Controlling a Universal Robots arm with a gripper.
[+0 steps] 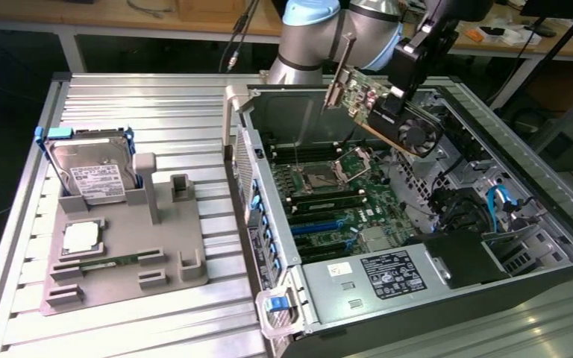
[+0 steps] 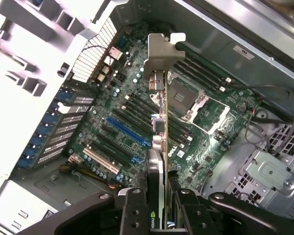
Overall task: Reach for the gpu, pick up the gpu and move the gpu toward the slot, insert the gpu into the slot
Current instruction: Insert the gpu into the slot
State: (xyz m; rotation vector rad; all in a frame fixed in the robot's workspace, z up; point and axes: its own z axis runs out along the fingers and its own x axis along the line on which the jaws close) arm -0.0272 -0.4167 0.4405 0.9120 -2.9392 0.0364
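The gpu [image 1: 391, 119], a green card with a black fan shroud and a silver end bracket, hangs tilted in the air over the far end of the open computer case. My gripper [image 1: 408, 78] is shut on it from above. In the wrist view the gpu [image 2: 159, 127] is seen edge-on, its bracket pointing away, with my gripper [image 2: 159, 198] clamping its near end between black fingers [image 2: 133, 208]. The long blue slot [image 2: 127, 129] lies on the green motherboard below and to one side of the card. In the exterior view the slot [image 1: 313, 222] is well below and nearer than the card.
The square metal CPU socket [image 1: 327, 175] and black memory sockets [image 2: 206, 73] lie under the card. The case's walls [image 1: 257, 216] surround the board. A power supply [image 1: 386, 272] fills the near end. On the exterior view's left, a grey fixture [image 1: 157, 261] holds a hard drive [image 1: 92, 175].
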